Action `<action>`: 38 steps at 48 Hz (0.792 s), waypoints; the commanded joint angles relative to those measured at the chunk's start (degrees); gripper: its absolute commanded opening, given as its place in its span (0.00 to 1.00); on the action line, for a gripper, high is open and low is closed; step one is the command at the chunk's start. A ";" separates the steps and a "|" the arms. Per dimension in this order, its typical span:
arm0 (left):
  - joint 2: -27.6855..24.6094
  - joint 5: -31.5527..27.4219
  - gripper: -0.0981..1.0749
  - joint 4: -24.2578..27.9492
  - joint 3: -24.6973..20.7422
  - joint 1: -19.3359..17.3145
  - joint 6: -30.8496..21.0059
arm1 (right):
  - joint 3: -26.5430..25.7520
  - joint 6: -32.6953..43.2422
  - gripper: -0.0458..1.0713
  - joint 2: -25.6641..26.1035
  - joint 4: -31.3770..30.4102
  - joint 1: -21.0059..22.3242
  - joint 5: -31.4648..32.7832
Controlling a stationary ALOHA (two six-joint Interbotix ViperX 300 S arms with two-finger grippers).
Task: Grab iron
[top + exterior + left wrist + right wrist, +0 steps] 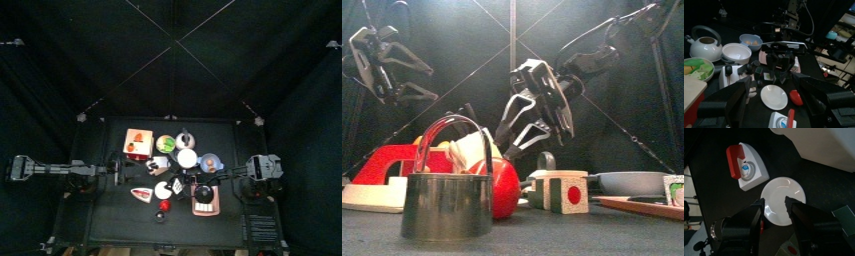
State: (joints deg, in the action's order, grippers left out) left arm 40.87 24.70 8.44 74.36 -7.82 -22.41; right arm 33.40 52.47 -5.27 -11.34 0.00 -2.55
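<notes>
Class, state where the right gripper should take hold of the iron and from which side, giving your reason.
Grip the iron by its red handle, coming down from above. It lies flat on its soleplate, so the handle arches up as its narrowest raised part, probably slim enough for the open right gripper.

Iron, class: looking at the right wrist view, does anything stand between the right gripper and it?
Nothing visible does. The right gripper hangs open over the white plate; the iron lies just beyond the plate on bare table.

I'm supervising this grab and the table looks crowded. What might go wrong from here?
The right gripper hangs open above the white plate, not the iron; descending here would likely hit the plate. The iron lies close beside that plate, so a jaw reaching for it may nudge the plate.
</notes>
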 commanded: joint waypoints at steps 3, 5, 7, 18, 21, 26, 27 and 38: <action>-0.18 -2.81 0.91 1.05 -0.79 0.97 0.18 | 0.79 -0.09 0.73 5.19 -0.26 -0.26 -1.58; -0.18 -4.75 0.91 2.55 -0.97 2.29 0.18 | 1.85 -0.09 0.73 6.68 -0.26 -0.26 -2.55; -0.18 -6.68 0.91 4.22 -1.14 3.52 0.26 | 2.81 -0.09 0.73 7.56 -0.26 -0.26 -3.69; -2.37 -10.28 0.91 10.20 -1.32 11.43 0.26 | 7.56 0.09 0.73 9.49 0.18 -0.26 -8.35; -4.48 -10.28 0.91 10.28 -1.67 13.89 0.35 | 8.17 0.09 0.73 9.67 0.53 -0.26 -8.44; -8.88 -10.28 0.91 10.37 -2.99 15.82 0.35 | 8.17 0.09 0.73 9.67 0.70 -0.26 -8.53; -9.76 -10.28 0.91 10.37 -3.25 15.91 0.35 | 8.09 0.09 0.73 9.67 0.70 -0.26 -8.44; -21.01 -10.72 0.91 10.28 -6.77 15.91 0.44 | 8.09 0.09 0.73 9.58 0.62 -0.26 -8.53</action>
State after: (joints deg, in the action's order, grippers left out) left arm 22.76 13.97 18.63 69.79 8.00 -21.97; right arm 42.19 52.65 2.29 -10.72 -0.18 -10.55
